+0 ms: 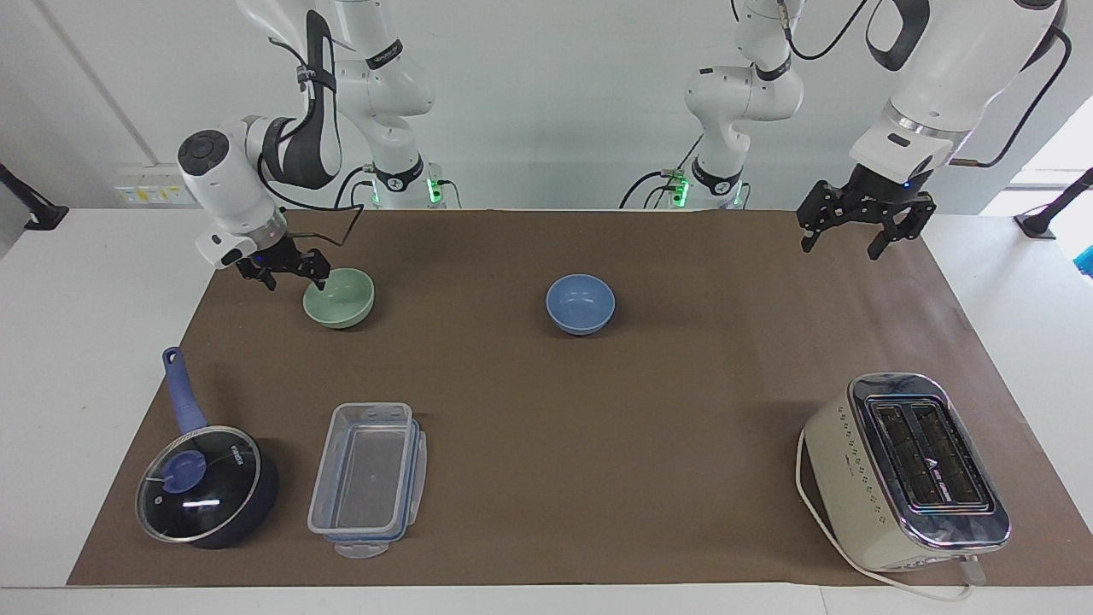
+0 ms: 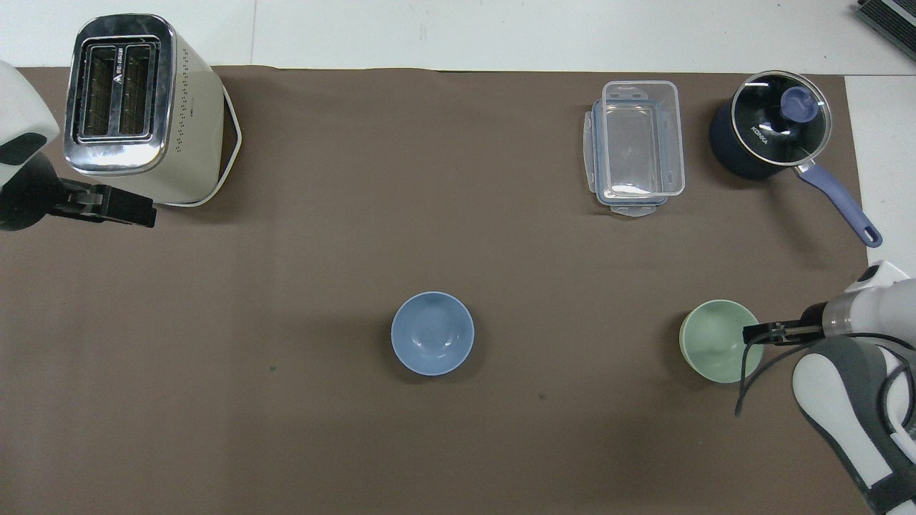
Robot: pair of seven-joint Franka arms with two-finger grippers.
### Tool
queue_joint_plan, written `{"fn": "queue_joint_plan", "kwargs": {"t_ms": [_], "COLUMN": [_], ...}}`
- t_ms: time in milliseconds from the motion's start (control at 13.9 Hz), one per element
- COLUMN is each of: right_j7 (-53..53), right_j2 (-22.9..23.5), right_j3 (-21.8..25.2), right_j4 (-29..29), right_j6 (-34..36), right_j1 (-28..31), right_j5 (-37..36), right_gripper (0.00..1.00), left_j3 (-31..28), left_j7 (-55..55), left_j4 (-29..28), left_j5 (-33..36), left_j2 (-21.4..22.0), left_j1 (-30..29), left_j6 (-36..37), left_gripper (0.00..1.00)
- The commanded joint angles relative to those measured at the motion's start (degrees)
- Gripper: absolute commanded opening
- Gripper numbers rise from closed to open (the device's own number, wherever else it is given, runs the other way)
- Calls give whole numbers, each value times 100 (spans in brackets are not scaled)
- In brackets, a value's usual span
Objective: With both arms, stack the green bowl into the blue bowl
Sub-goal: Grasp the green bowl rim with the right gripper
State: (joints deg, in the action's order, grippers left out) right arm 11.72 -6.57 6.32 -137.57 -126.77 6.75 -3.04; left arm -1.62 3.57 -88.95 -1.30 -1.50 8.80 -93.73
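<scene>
The green bowl (image 1: 339, 297) (image 2: 721, 340) sits upright on the brown mat toward the right arm's end. The blue bowl (image 1: 581, 303) (image 2: 432, 332) sits upright near the mat's middle, empty. My right gripper (image 1: 297, 278) (image 2: 753, 334) is open and low at the green bowl's rim on the side toward the right arm's end, one finger at the rim. I cannot tell whether it touches. My left gripper (image 1: 841, 248) (image 2: 139, 213) is open and empty, raised over the mat's edge at the left arm's end, well apart from the blue bowl.
A cream toaster (image 1: 905, 470) (image 2: 136, 100) stands farther from the robots at the left arm's end. A clear plastic container (image 1: 367, 470) (image 2: 637, 143) and a dark blue lidded saucepan (image 1: 205, 483) (image 2: 773, 132) lie farther from the robots than the green bowl.
</scene>
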Motion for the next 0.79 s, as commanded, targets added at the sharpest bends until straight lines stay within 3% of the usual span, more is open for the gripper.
{"fn": "queue_joint_plan", "kwargs": {"t_ms": [0,144,216,288,720], "right_j7": [199,303,400,479,533], "right_j2": [85,156,191,226,253], "right_j3": [-43,-43,-43,-43,-43], "right_j4": [-68,-68,-68,-77,-323], "right_j6": [-155,-164,-216,-243,-594], "right_j1": [72,81,89,116,125], "right_j5": [23,66,206,320,401], "right_gripper": [100,98,86,80,55], "left_j3": [57,57,57,57,57], "left_j7": [83,83,100,92,83], "left_j4": [238,-34,-148,-306,-395], "left_j5": [130,130,130,121,60], "left_j2": [-141,34,105,193,229], "left_j1": [-54,-72,-63,-63,-72], "left_j6": [389,461,461,417,120], "left_gripper": [100,100,100,100,100]}}
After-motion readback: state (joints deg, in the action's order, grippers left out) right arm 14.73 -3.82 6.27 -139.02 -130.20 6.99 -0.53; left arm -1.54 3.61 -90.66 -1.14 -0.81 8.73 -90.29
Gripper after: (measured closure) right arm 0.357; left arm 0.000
